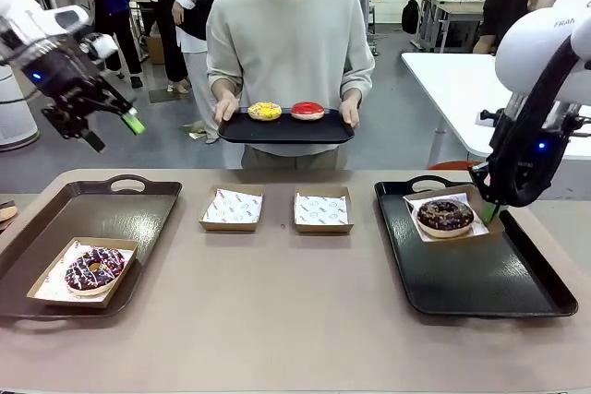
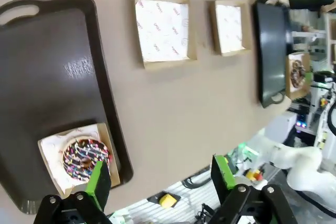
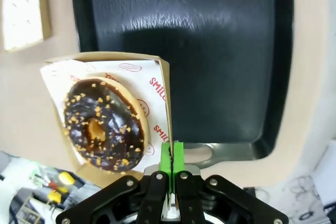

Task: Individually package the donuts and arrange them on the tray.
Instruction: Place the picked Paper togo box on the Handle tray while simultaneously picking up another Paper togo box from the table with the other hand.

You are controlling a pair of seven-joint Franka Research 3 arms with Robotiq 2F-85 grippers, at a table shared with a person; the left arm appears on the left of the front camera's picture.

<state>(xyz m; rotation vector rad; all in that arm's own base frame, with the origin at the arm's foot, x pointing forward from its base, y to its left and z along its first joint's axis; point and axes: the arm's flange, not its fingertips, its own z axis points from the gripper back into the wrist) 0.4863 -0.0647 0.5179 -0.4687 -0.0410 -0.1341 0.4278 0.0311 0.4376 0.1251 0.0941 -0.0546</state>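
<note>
Donuts: two chocolate donuts boxed on side trays. Yellow donut, red donut unboxed; two empty boxes wait. Right pincer clamped on filled box wall; left pincer spread, holding nothing.

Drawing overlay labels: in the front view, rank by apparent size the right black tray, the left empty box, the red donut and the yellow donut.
1. right black tray
2. left empty box
3. red donut and yellow donut: these look alike; both are held farther off, so their true size is unsure.
</note>
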